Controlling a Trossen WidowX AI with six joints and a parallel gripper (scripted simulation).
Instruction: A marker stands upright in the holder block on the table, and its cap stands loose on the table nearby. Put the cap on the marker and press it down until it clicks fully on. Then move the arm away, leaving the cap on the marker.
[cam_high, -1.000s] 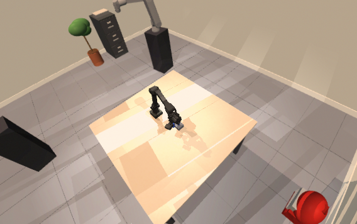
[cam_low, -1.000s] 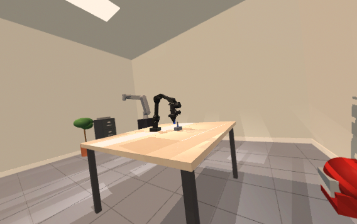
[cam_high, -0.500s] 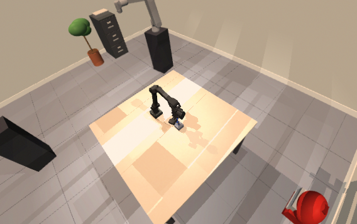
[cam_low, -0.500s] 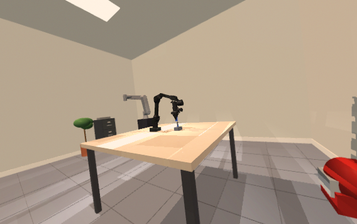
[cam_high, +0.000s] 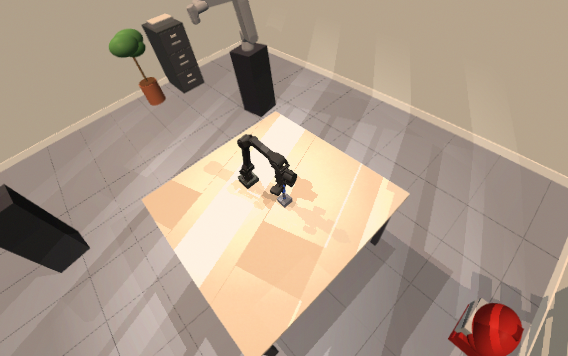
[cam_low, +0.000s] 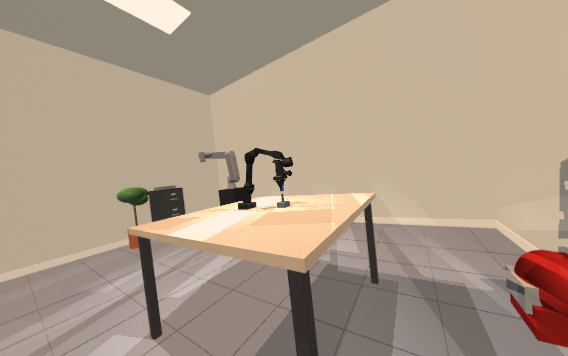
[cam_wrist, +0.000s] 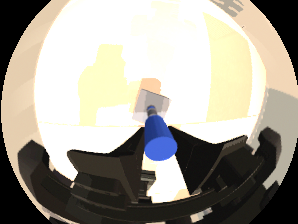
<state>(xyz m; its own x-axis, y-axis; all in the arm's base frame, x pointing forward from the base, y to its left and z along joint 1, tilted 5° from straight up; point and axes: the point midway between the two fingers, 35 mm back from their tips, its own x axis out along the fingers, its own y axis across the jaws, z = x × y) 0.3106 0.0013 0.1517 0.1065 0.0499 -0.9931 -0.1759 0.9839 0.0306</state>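
The holder block (cam_high: 285, 201) (cam_low: 283, 204) (cam_wrist: 162, 102) is a small grey block on the table. The marker (cam_low: 282, 198) (cam_wrist: 152, 111) stands upright in it, and a grey part and a blue part of it show. My gripper (cam_high: 283, 186) (cam_low: 282, 186) (cam_wrist: 158, 132) is shut on the blue cap and is above the block. The cap (cam_low: 282, 189) (cam_wrist: 159, 144) is upright and roughly in line over the marker. In the wrist view the cap hides the marker's top, so I cannot tell whether they touch.
The arm's base (cam_high: 248, 180) (cam_low: 247, 205) stands on the wooden table (cam_high: 280, 262) (cam_low: 250, 245), to the left of the block in the top and exterior views. Patches of light and shadow cross the table top. Another grey arm (cam_high: 245, 20) (cam_low: 231, 167) stands on a black pedestal beyond the table.
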